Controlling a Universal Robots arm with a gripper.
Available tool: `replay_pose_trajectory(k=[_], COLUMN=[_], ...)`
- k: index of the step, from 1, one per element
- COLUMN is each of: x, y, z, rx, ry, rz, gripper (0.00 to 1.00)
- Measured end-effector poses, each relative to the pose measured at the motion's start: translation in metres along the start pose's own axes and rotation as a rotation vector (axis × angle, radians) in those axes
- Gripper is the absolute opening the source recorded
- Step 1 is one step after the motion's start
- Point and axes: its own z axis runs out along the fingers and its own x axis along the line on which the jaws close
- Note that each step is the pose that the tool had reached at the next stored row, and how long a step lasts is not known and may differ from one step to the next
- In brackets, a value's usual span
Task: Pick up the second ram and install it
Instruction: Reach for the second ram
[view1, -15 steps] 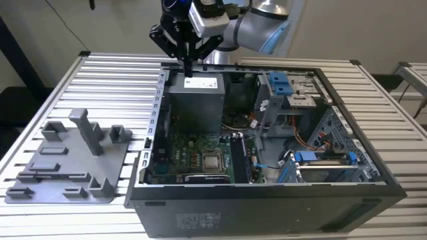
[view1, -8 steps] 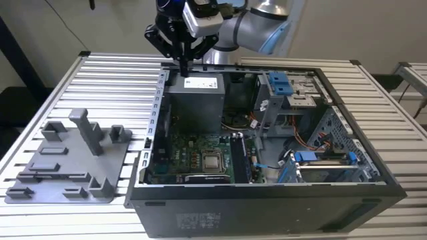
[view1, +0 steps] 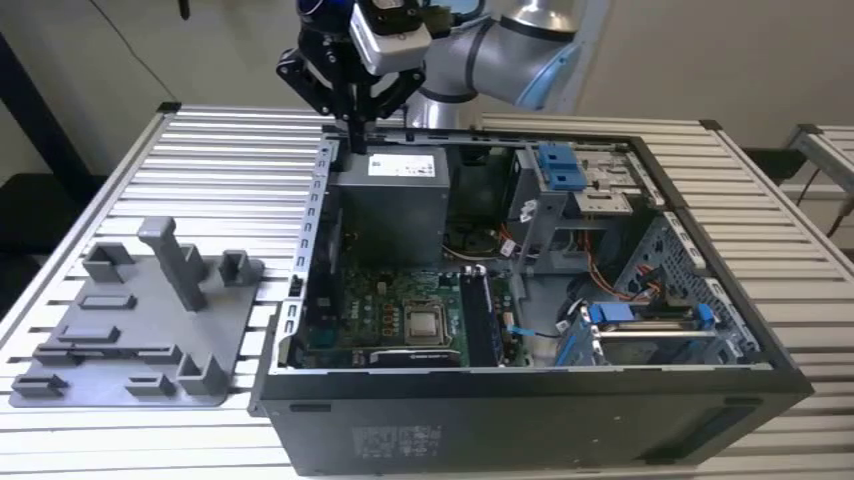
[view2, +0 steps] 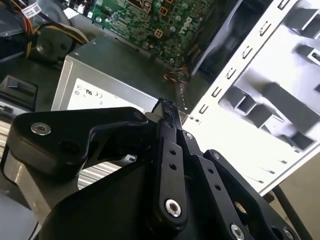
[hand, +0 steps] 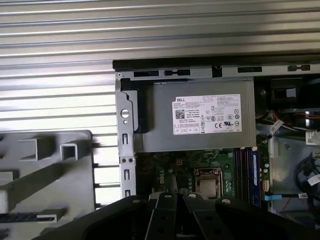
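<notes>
The black gripper is held with its fingers pressed together, nothing gripped, above the grey metal power supply. The thin dark blue memory stick is seen seated in the green motherboard, well below the gripper.

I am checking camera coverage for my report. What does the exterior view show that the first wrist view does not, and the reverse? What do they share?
Exterior view: the arm above the case's far rim, the blue drive brackets and the case's near outer panel.
First wrist view: a blue stick standing in a slot beside the processor socket.
Both: the end effector, the labelled power supply, the green motherboard and the grey fixture plate.
</notes>
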Motion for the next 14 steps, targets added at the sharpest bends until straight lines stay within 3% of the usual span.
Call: replay_pose_trajectory(k=[14], x=[0.0203], y=[-0.0014], z=[-0.0004], rx=[0.0000], ry=[0.0001], rz=[0.000], gripper=[0.11])
